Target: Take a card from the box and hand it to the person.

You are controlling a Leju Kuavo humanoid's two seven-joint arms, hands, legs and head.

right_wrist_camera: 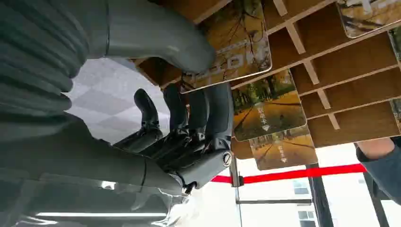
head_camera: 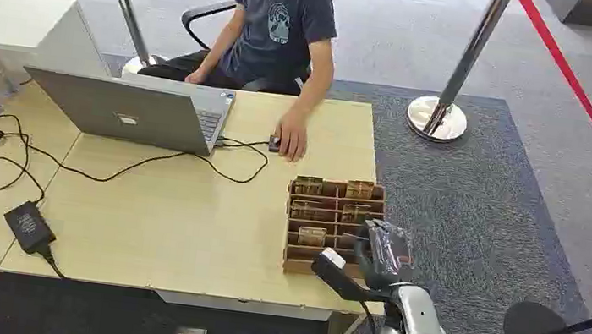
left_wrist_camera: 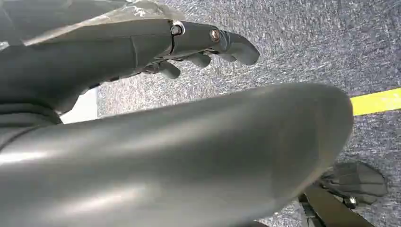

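Note:
A wooden box with several compartments stands near the desk's front right corner, with printed cards upright in its slots. My right hand is at the box's front right side. In the right wrist view its thumb lies on one face of a card in the box, and the dark fingers reach up at the card's other side, pinching it. My left hand hangs over the carpet, fingers loosely apart and holding nothing. The person sits behind the desk, one hand resting near a mouse.
An open laptop sits on the desk to the box's left, with cables and a black power adapter. A chrome stanchion with a red belt stands on the carpet at the right.

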